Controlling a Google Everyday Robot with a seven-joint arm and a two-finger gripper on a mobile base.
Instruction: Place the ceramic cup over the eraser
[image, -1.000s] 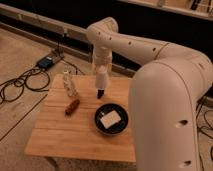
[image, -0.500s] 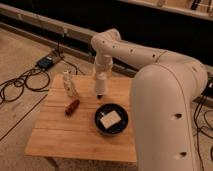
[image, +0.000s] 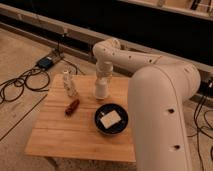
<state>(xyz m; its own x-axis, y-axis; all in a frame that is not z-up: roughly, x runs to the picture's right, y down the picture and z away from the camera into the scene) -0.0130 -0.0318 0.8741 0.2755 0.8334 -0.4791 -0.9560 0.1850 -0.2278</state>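
The ceramic cup (image: 101, 91), small, white and cylindrical, stands upright at the back middle of the wooden table (image: 65, 135). My gripper (image: 102, 80) is right above it at its top, hanging down from the white arm. The eraser is hidden; no dark block shows on the table around the cup.
A clear bottle-like object (image: 70, 85) stands left of the cup. A reddish-brown oblong object (image: 72, 106) lies in front of it. A black bowl (image: 98, 126) holding a white flat square piece (image: 110, 119) sits in front of the cup. Cables (image: 20, 85) and a blue box (image: 47, 62) lie on the floor at left.
The cup has come down onto the table. A small dark thing that showed just below it a second ago no longer shows. The arm's upper part has moved down.
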